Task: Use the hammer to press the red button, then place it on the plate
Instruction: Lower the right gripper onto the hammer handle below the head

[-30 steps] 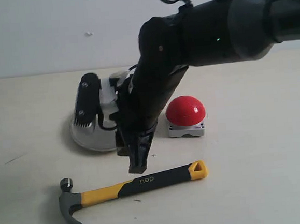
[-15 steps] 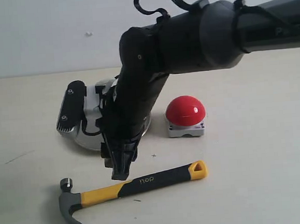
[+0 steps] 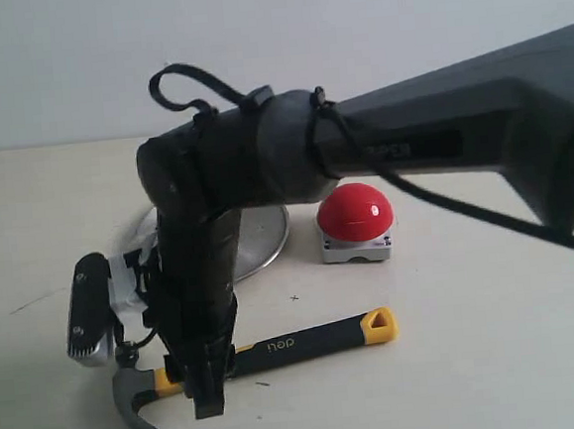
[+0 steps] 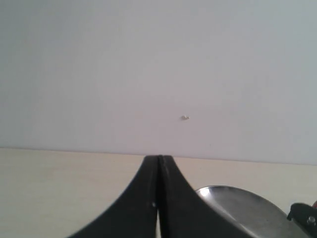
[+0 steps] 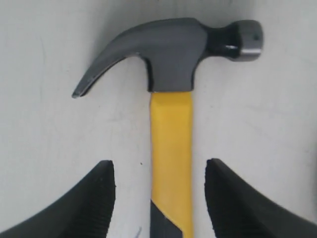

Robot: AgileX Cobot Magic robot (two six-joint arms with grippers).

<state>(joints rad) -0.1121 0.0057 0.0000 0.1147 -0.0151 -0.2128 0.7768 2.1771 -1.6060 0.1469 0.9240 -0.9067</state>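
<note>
The hammer (image 3: 297,341) lies flat near the table's front, with its dark steel head (image 3: 132,394) to the left and its yellow holed end to the right. My right gripper (image 3: 209,397) reaches across and points straight down over the handle close to the head. In the right wrist view, the right gripper (image 5: 159,163) is open, one finger on each side of the yellow handle (image 5: 171,129), touching neither side. The red button (image 3: 354,212) sits behind the handle. The plate (image 3: 259,239) shows partly behind the arm. My left gripper (image 4: 158,161) is shut and empty, and the plate (image 4: 242,206) lies beyond it.
The right arm's long dark link (image 3: 440,143) spans the scene from the right edge, above the button. Its wrist camera (image 3: 90,309) hangs just left of the gripper, above the hammer head. A pale wall stands behind the table.
The right arm has swung left and downward, from above the handle's middle to the yellow part near the head. More of the plate now shows. Hammer and button have not moved.
</note>
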